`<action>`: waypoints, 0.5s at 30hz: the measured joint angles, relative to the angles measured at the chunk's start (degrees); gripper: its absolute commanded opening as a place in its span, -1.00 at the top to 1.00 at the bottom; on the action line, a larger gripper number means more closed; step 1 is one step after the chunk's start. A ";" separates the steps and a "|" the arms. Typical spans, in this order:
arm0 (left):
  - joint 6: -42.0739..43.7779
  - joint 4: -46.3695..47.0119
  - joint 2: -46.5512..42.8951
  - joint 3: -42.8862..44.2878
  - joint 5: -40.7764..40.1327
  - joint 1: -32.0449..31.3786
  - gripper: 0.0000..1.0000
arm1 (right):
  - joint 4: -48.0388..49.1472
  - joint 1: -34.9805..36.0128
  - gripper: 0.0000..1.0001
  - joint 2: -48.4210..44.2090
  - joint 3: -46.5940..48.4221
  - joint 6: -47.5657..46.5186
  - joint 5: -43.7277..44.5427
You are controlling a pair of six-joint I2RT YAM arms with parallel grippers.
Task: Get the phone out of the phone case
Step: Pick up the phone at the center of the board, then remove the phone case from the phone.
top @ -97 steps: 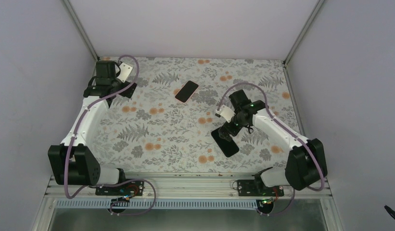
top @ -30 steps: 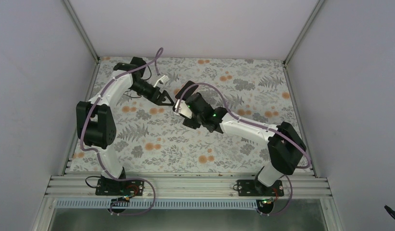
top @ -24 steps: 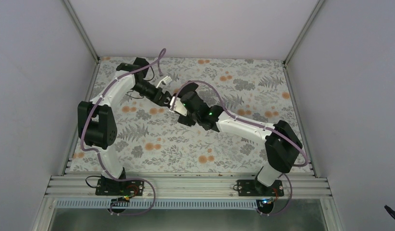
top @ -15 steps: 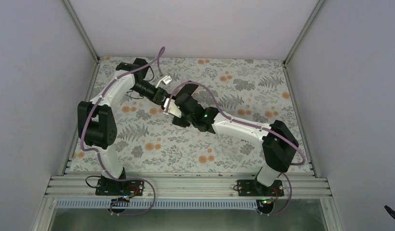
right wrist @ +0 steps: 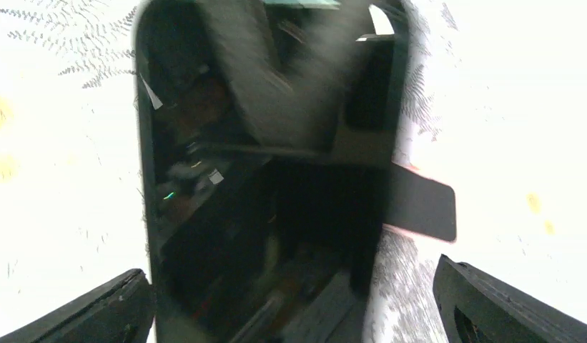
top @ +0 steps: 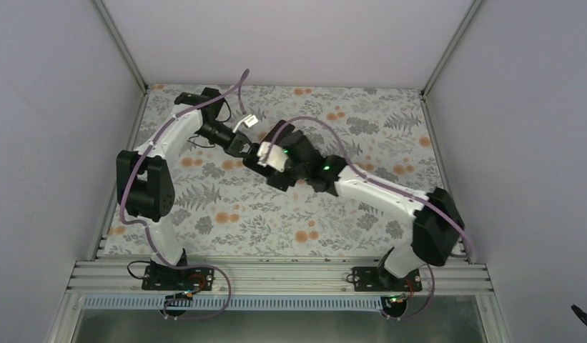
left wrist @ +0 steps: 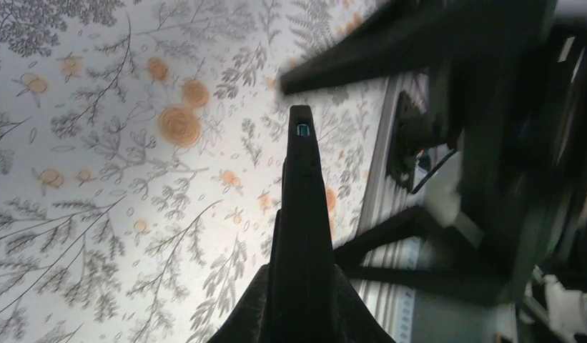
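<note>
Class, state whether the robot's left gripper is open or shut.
Shut: the left gripper clamps a slim black phone, seen edge-on in the left wrist view.

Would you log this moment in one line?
left tool: shut on black phone, edge-on | right tool: grip unclear | phone case: pink rim showing

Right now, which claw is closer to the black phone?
Left. The left claw is clamped on the black phone; the right claw hangs open around it, not gripping.
</note>
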 measured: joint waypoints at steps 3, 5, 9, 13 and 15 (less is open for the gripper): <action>2.51 -0.48 -1.16 -0.31 -2.12 -0.24 0.95 | -3.34 -6.27 -1.00 -7.02 -2.73 0.13 -7.52; 3.76 1.03 -3.43 -1.84 -4.79 -0.13 0.95 | -4.76 -10.69 -1.00 -10.58 -3.17 0.15 -10.49; 7.34 3.21 -9.73 -4.33 -7.69 0.09 0.95 | -7.65 -17.88 -1.00 -14.73 -3.26 0.33 -16.83; 11.56 4.74 -16.06 -5.95 -7.91 0.09 0.95 | -10.01 -18.64 -1.00 -14.78 -4.24 0.37 -23.28; 13.20 5.31 -18.56 -7.26 -7.87 0.07 0.95 | -11.26 -18.64 -0.99 -14.16 -4.57 0.37 -26.40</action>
